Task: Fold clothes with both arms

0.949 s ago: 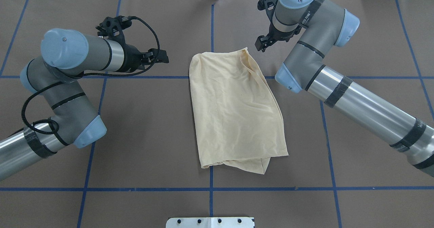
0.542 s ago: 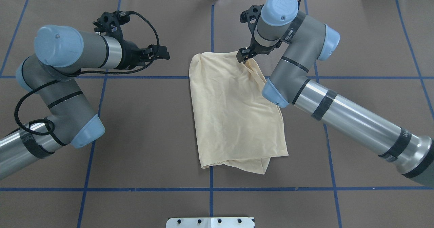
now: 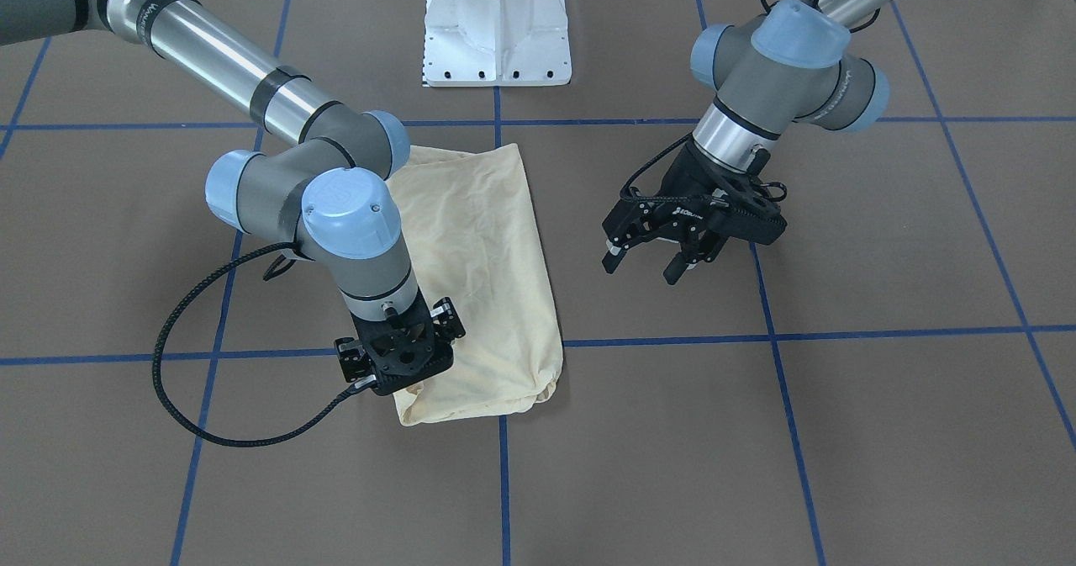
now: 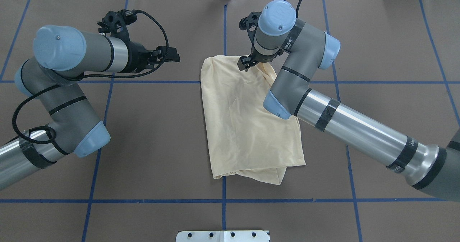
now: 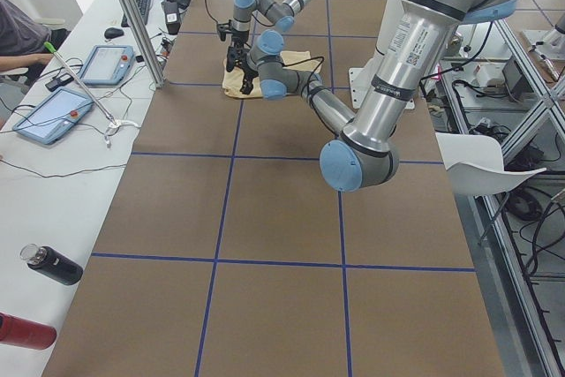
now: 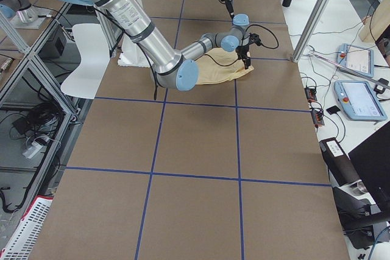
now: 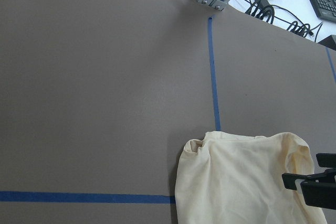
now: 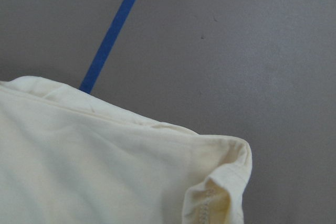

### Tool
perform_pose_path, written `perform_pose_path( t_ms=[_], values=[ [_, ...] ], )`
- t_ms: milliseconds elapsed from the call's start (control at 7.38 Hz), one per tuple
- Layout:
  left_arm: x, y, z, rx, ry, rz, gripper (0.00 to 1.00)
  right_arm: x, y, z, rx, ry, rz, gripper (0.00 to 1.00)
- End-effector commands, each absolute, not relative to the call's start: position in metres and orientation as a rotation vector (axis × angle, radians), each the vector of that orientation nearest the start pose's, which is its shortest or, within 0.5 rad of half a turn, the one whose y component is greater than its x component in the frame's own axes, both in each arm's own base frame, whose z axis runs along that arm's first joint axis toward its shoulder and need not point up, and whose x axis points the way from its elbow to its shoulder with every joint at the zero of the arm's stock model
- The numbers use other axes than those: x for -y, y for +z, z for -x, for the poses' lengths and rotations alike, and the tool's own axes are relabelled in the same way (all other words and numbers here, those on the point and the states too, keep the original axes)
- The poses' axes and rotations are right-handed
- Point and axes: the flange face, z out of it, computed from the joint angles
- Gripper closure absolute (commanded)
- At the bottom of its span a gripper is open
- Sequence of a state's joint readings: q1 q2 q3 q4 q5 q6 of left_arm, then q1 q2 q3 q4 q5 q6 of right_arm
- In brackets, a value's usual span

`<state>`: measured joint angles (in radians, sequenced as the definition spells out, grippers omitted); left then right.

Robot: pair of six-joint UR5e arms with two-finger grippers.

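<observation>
- Desk (image 4: 151,127) covering is carrying the T-shirt (image 4: 244,127) across its middle blue line. The shirt is lying as a long folded strip, plain side up, and is keeping the same outline as a second ago.
- Right arm (image 4: 359,130) is making the only big change: it is swinging in from beside the shirt's far right corner and is now reaching across the cloth, with its elbow hanging over the shirt's right edge.
- Left arm (image 4: 72,51) is barely shifting and is waiting well to the side of the shirt.
- Right claw (image 4: 245,64) is now hovering over the shirt's far hem, just inside that corner. It is not clenching the fabric but hanging released.
- Left claw (image 3: 641,268) is hanging released and empty, with fingers spread, apart from the cloth.
- Judging by this, a grab at the far hem is starting, probably for folding that end toward the near one. The left side is not yet joining in.
</observation>
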<state>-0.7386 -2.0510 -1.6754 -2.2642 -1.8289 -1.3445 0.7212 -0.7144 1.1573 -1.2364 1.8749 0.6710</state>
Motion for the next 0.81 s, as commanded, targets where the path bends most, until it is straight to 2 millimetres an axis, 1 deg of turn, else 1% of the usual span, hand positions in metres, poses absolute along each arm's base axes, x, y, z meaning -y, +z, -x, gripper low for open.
perform_pose_path(
  t_ms=[0,271,678],
  values=[
    [0.513,0.254,-0.404,-1.233,-0.274,-0.394,0.00,0.616,0.284,0.543,0.727,-0.284,-0.354,0.00],
    [0.513,0.253,-0.405,-1.237,-0.278,-0.391,0.00,0.615,0.295,0.542,0.716,-0.288,-0.347,0.00],
    [0.513,0.249,-0.405,-1.242,-0.276,-0.394,0.00,0.621,0.304,0.533,0.698,-0.278,-0.353,0.00]
  ],
)
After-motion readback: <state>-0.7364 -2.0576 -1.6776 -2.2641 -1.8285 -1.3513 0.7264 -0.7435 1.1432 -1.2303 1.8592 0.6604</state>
